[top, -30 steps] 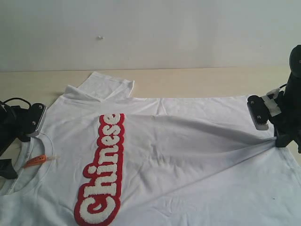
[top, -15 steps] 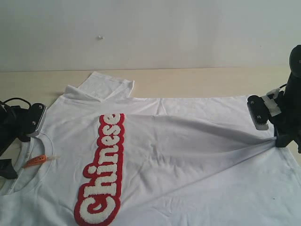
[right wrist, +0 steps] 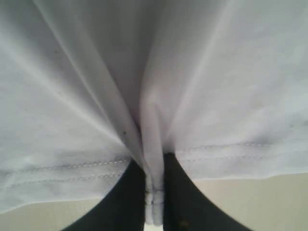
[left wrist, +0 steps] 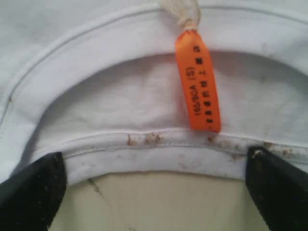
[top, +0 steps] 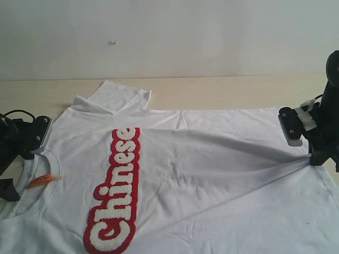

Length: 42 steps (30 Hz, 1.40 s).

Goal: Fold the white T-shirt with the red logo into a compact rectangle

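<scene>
The white T-shirt lies spread on the table, neck to the left and hem to the right. The red logo spelling "Chinese" runs across its chest. An orange neck tag lies inside the collar. My left gripper is open, its two dark fingers wide apart on either side of the collar's edge, with nothing pinched between them. My right gripper is shut on a bunched fold of the T-shirt's hem. Taut creases fan out from that pinch towards the logo.
The pale wooden table shows bare behind the shirt, ending at a white wall. One sleeve lies flat at the back left. The shirt's near part runs out of the exterior view's lower edge.
</scene>
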Each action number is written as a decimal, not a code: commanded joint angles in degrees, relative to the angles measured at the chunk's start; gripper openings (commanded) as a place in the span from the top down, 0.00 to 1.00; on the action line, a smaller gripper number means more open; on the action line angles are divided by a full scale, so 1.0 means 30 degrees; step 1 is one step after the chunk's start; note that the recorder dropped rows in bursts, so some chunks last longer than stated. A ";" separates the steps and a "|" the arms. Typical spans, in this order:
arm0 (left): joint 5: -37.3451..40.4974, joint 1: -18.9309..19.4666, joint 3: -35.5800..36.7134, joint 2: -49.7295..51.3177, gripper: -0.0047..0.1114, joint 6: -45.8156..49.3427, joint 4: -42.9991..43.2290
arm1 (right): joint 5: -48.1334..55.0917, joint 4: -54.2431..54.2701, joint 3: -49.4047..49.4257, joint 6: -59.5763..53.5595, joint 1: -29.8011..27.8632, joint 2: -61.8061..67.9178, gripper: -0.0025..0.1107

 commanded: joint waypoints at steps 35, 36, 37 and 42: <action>-0.0218 -0.0167 0.0775 0.1879 0.96 -0.0891 0.0365 | -0.0151 -0.0093 0.0568 0.0281 -0.0017 0.1287 0.98; -0.0309 -0.0155 0.0775 0.1662 0.96 -0.1026 0.0365 | -0.0151 -0.0093 0.0568 0.0281 -0.0017 0.1132 0.98; -0.0512 -0.0155 0.0728 0.1407 0.96 -0.1229 0.0365 | -0.0064 -0.0031 0.0568 0.0281 -0.0017 0.0935 0.98; -0.1501 -0.0155 0.0728 0.0578 0.96 -0.1275 0.0365 | 0.0069 0.0610 0.0532 0.0642 -0.0017 0.0006 0.98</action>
